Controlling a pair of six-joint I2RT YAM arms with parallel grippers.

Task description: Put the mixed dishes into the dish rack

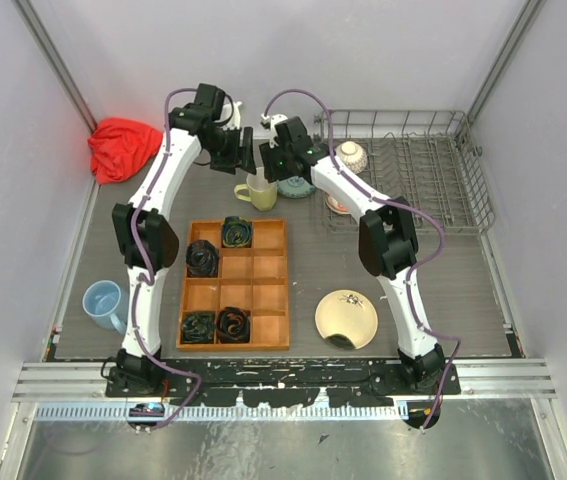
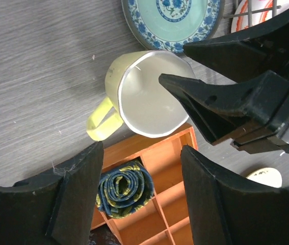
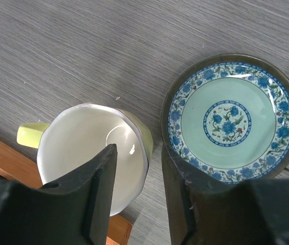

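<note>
Right wrist view: the pale yellow ceramic mug (image 3: 83,148) stands upright on the grey table (image 3: 83,51) beside the round teal patterned plate (image 3: 231,122) — outside the grey wire dish rack (image 1: 433,185). The right gripper (image 3: 139,150) straddles its rim, fingers loosely parted; the left gripper (image 2: 140,150) hangs above — wide, empty.

overhead view looks down; both close wrist views share the mug (image 2: 139,102)

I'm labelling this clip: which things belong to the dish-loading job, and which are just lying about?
Job: yellow mug, blue cup, teal plate, cream plate, two patterned bowls, dish rack.
Lying about: red cloth, wooden tray, dark rolls in it.
</note>
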